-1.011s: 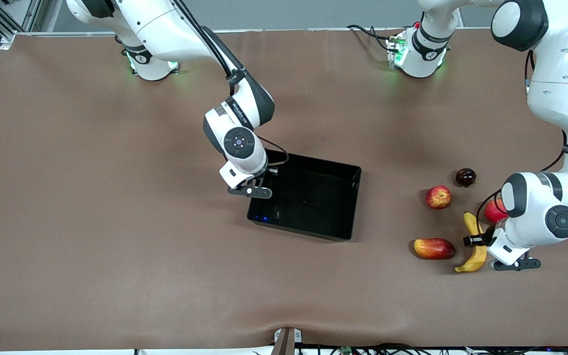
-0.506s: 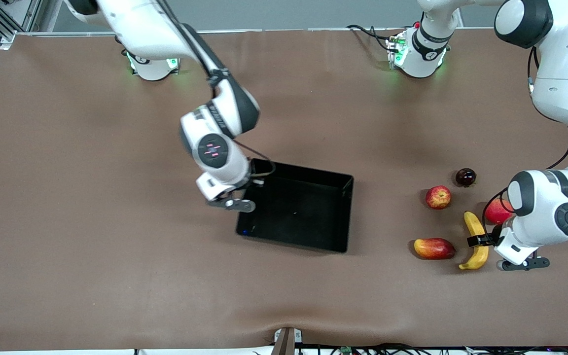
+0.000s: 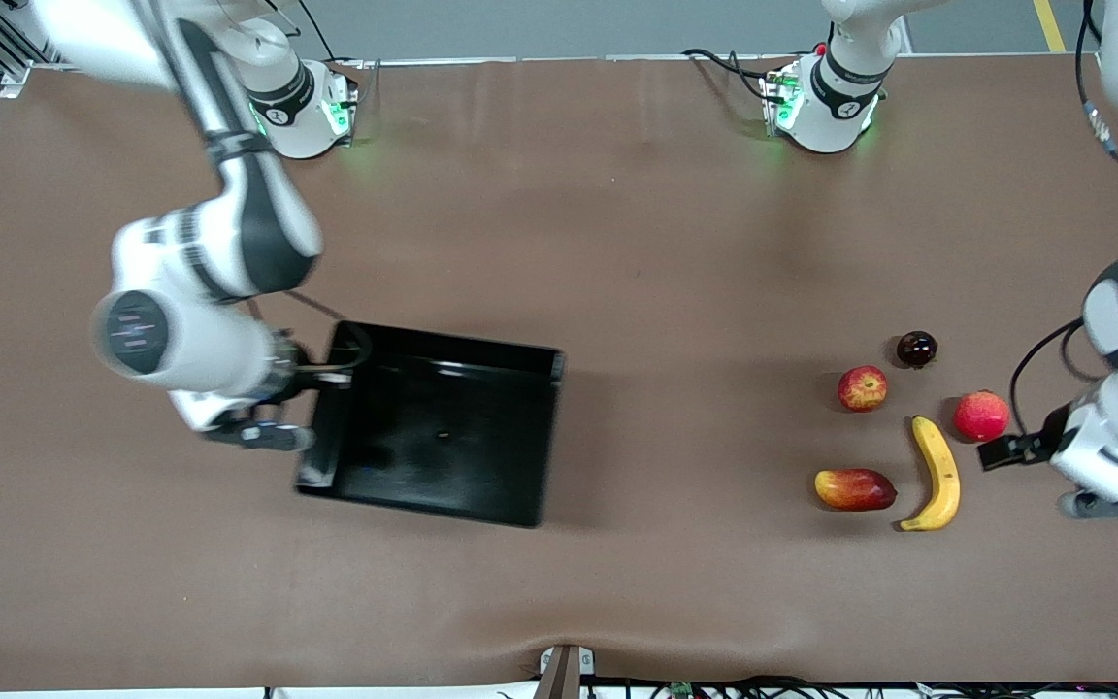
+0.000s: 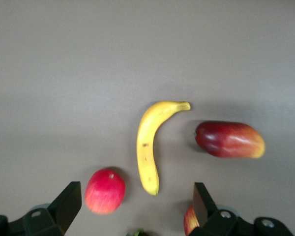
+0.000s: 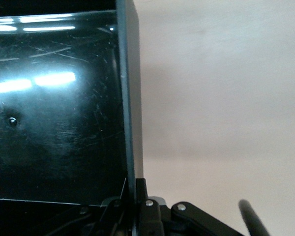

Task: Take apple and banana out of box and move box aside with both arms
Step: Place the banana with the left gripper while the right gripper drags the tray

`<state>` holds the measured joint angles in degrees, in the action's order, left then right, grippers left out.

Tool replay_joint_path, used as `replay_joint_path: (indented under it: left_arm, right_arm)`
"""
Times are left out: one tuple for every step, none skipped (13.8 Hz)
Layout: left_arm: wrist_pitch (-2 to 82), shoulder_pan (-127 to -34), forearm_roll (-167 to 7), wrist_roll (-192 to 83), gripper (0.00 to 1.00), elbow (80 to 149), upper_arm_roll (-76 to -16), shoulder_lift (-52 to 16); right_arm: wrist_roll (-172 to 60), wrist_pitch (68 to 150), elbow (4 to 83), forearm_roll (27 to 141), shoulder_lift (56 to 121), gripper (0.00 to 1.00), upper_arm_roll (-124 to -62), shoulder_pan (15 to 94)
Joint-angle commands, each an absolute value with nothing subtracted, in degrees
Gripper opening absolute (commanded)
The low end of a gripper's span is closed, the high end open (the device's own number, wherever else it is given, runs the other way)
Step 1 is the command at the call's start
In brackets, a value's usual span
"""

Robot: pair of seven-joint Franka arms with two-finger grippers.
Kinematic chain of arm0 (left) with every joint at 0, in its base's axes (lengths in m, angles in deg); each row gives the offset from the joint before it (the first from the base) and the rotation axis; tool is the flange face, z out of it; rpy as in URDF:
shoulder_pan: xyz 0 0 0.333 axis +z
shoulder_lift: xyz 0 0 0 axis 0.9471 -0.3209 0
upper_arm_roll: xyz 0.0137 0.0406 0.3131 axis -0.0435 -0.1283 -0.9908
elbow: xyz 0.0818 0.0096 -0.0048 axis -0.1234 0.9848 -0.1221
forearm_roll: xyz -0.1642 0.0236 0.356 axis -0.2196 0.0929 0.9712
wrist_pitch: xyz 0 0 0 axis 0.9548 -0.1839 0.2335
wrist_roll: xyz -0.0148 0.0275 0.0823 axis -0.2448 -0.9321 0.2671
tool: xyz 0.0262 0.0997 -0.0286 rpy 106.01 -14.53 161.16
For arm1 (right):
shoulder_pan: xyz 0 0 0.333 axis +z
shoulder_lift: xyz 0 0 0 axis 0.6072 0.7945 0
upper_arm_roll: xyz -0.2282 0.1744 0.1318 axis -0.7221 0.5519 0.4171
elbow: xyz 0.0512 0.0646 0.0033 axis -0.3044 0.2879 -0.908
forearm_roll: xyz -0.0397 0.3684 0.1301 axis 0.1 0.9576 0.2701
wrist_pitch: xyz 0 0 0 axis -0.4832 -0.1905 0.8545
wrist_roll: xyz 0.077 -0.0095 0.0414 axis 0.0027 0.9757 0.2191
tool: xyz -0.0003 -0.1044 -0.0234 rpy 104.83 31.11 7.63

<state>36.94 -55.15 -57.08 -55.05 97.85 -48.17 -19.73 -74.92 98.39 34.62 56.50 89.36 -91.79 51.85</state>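
The black tray [image 3: 443,456] is held by the wall at its right arm's end. My right gripper [image 3: 314,382] is shut on that wall; the right wrist view shows the wall [image 5: 130,98] running between my right gripper's [image 5: 137,199] jaws. The banana [image 3: 937,473] lies free on the table, with the yellow-blotched apple [image 3: 862,388] farther from the camera. My left gripper [image 3: 1008,450] is open and empty, up beside the plain red fruit [image 3: 981,416]. The left wrist view shows my left gripper [image 4: 135,209] spread wide over the banana [image 4: 150,147], with the apple [image 4: 188,222] partly hidden by a finger.
An oblong red-yellow mango-like fruit [image 3: 854,488] lies beside the banana's nearer end. A small dark round fruit [image 3: 916,348] lies farther back. In the left wrist view the mango-like fruit [image 4: 229,139] and the plain red fruit [image 4: 104,191] flank the banana. The brown table [image 3: 675,291] lies bare between tray and fruits.
My right arm has moved the tray toward the right arm's end of the table. My left gripper has let go of the banana and drawn away toward the left arm's end.
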Motion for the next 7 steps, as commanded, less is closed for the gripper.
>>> replay_joint_path:
  left_arm:
    - [32.62,-54.67,-58.05,-55.61,1.0,99.94,-47.74,-13.15]
    - [30.69,-54.58,-58.23,-55.7,1.0,99.94,-47.56,-10.96]
    - [27.01,-54.58,-59.8,-55.7,1.0,99.94,-47.21,-8.85]
    - [24.45,-54.67,-61.2,-55.7,1.0,99.94,-46.95,-6.65]
    - [23.12,-54.76,-61.57,-55.61,1.0,99.94,-46.86,-4.71]
    - [21.28,-55.02,-61.83,-55.61,1.0,99.85,-46.25,-2.69]
    - [19.7,-54.85,-61.92,-55.7,1.0,99.93,-45.63,-1.19]
  right_arm:
    - [-64.74,97.59,37.31,56.62,86.79,0.0,-90.3,41.2]
    - [-60.7,97.68,37.57,56.62,87.23,0.0,-90.3,37.43]
    - [-56.66,97.85,37.66,56.62,87.5,0.0,-90.3,33.82]
    - [-53.31,98.03,37.84,56.54,88.02,0.0,-90.3,31.09]
    - [-50.06,98.55,38.19,55.84,88.9,0.0,-90.38,27.93]
    - [-46.03,99.86,38.45,54.61,89.86,0.0,-90.3,24.59]
    - [-42.42,101.79,39.85,54.43,90.57,0.0,-90.3,21.86]
